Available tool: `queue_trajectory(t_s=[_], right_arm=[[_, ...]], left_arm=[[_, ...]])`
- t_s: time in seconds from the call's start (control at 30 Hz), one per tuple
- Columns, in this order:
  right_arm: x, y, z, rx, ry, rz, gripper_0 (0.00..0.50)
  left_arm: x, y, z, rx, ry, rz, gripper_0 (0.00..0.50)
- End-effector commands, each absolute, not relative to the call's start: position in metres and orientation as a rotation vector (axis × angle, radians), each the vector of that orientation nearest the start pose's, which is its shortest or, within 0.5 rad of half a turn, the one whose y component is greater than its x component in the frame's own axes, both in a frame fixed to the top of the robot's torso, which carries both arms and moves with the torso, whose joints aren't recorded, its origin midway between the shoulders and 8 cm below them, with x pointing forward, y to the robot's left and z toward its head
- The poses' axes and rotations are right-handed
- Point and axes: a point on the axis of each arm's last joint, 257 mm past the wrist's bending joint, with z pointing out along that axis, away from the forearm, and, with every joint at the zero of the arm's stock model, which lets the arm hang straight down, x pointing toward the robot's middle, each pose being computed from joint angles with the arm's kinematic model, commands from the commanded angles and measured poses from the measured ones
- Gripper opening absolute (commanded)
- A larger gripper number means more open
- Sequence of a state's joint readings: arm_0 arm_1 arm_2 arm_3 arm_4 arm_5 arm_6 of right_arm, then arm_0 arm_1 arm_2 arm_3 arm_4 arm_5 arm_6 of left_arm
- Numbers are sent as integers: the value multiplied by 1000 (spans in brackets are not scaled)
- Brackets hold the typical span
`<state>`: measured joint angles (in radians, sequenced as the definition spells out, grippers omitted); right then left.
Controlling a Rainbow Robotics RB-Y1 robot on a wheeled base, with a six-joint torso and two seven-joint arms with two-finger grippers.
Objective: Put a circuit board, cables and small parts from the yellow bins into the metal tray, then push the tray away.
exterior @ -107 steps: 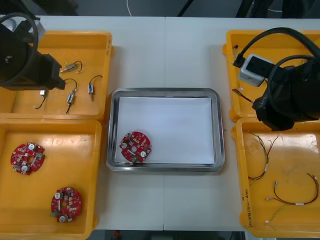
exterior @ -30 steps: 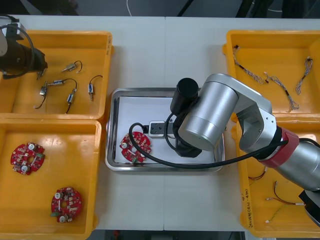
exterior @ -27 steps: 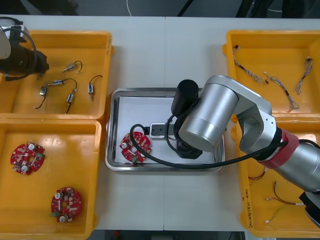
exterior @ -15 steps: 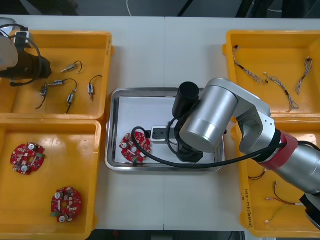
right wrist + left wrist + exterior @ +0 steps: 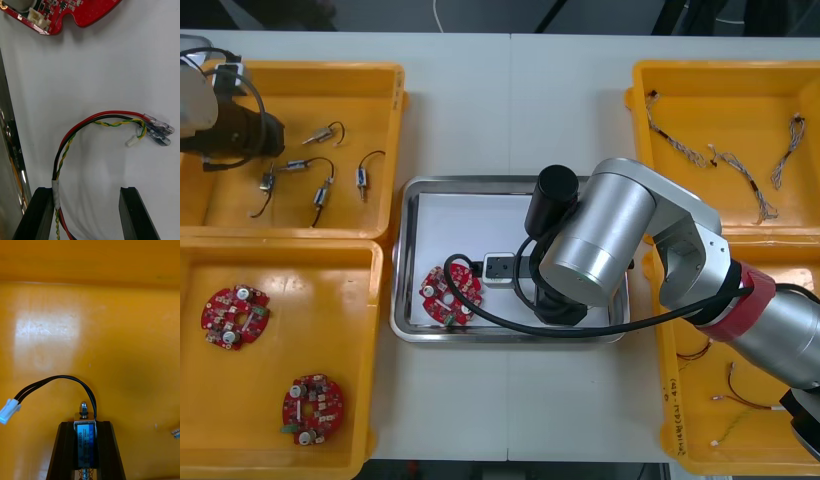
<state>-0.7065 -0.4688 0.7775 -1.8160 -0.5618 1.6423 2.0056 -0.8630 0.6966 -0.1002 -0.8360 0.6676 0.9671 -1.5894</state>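
Cable drop-off and part pick-up, shown from above and from both wrists.

My right arm (image 5: 600, 250) reaches over the metal tray (image 5: 470, 184) in the middle of the surface (image 5: 510, 100). My right jaws are released, spread wide just above the tray's white floor. The red and yellow cable (image 5: 93, 120) lies on that floor between them. Its taped bundle runs close beside one finger and well clear of the other, and its clear-sleeved ends curl out beyond the fingertips. A round red circuit board (image 5: 75, 11) lies farther on in the same tray, apart from the cable.

To finish this well, I judge I should rise straight up with the jaws wide. That way the finger next to the taped bundle does not snag it and drag it out.

My left arm (image 5: 220, 120) is over the far yellow bin (image 5: 330, 68) on my left side. My left jaws are clenched on a small metal part (image 5: 85, 442), which sits between them with its nut-tipped end just past the fingertips. Its black lead (image 5: 56, 380) loops away to a white plug (image 5: 8, 410). I cannot tell whether the part is off the bin floor.

I judge this calls for a firm grip and a lift high enough for the trailing lead to clear the bin wall. The part should then go down on bare white tray, away from board and cable.
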Motion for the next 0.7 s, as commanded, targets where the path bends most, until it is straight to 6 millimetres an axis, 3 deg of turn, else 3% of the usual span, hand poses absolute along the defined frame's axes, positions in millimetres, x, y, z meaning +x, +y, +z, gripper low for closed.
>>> queue_trajectory(t_s=[0.03, 0.37, 0.7], right_arm=[[419, -52, -270, -1864, 2048, -258, 500], [430, -58, -243, -1798, 2069, -259, 500], [425, -60, -223, -1797, 2130, -270, 500]], left_arm=[[658, 401, -146, 39, 2334, 50, 0], [640, 403, -114, 37, 2369, 41, 0], [608, 410, -93, 38, 2452, 82, 0]])
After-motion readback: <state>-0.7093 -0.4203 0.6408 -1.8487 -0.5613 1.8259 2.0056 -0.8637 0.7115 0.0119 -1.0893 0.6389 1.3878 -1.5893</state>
